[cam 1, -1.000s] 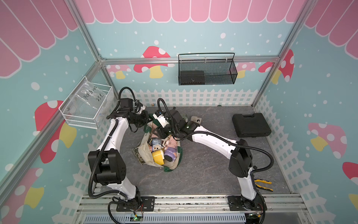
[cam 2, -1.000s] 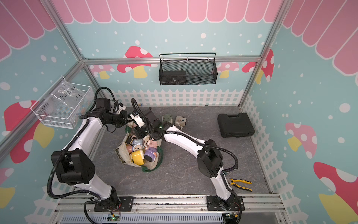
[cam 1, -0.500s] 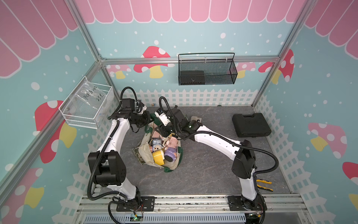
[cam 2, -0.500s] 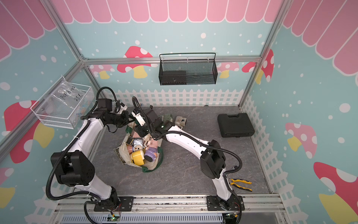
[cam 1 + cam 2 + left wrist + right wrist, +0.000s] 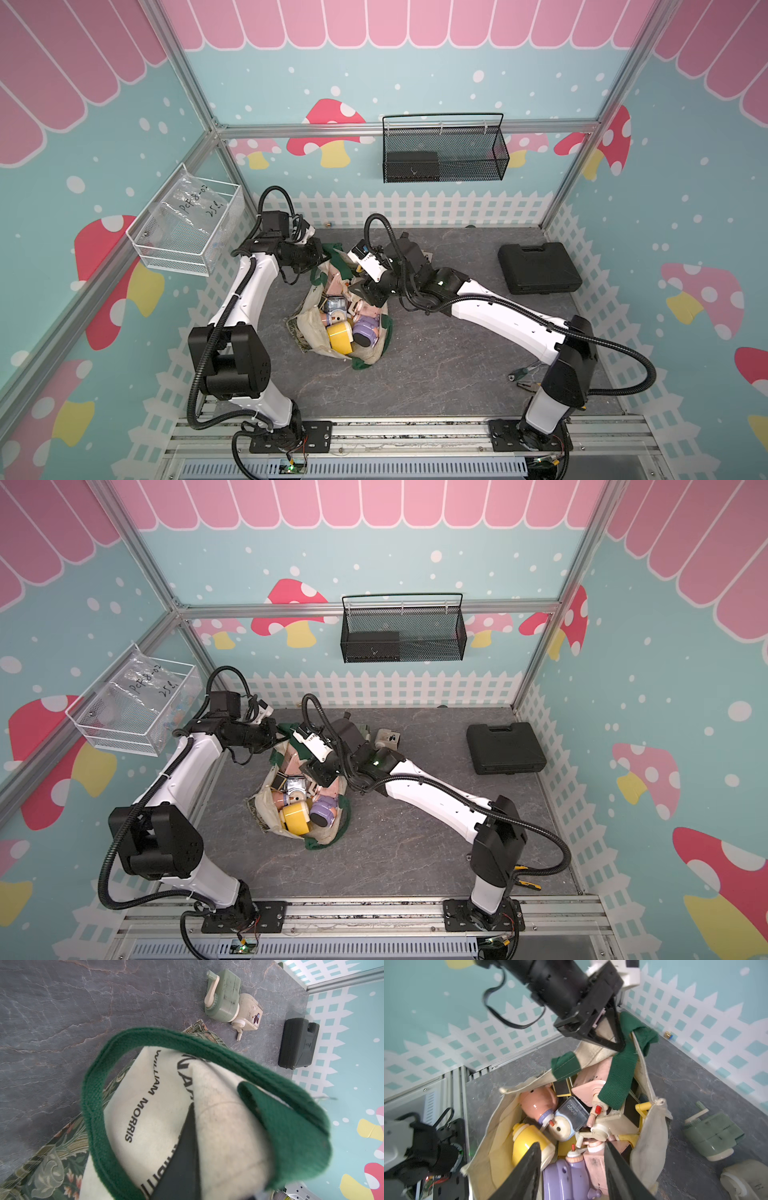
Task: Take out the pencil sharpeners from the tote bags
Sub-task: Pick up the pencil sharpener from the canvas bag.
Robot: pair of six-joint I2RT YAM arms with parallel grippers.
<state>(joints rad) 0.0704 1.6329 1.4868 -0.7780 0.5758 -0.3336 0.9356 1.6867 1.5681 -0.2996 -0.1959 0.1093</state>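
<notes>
The cream tote bag point(image 5: 306, 332) point(image 5: 261, 808) lies open on the grey table, full of pencil sharpeners. A yellow one point(image 5: 340, 337) point(image 5: 527, 1142) and a purple one point(image 5: 365, 330) point(image 5: 562, 1180) lie at its mouth, with pink point(image 5: 591, 1078) and blue point(image 5: 571, 1115) ones deeper in. My left gripper point(image 5: 322, 255) point(image 5: 610, 1043) is shut on the bag's rim by the green handle point(image 5: 99, 1084) and holds it up. My right gripper point(image 5: 365, 291) point(image 5: 572, 1145) hangs open over the bag's mouth, with nothing between its fingers. A green sharpener point(image 5: 223, 999) point(image 5: 712, 1134) and a cream one point(image 5: 248, 1014) point(image 5: 388, 739) lie on the table behind the bag.
A flat black case point(image 5: 538, 268) point(image 5: 297, 1043) lies at the back right. A black mesh basket point(image 5: 444, 153) hangs on the back wall and a white wire basket point(image 5: 183, 226) on the left wall. Yellow-handled pliers point(image 5: 525, 885) lie by the right arm's base.
My right arm has swung a little to the right, its gripper staying over the bag's mouth. My left gripper keeps its hold on the bag's rim.
</notes>
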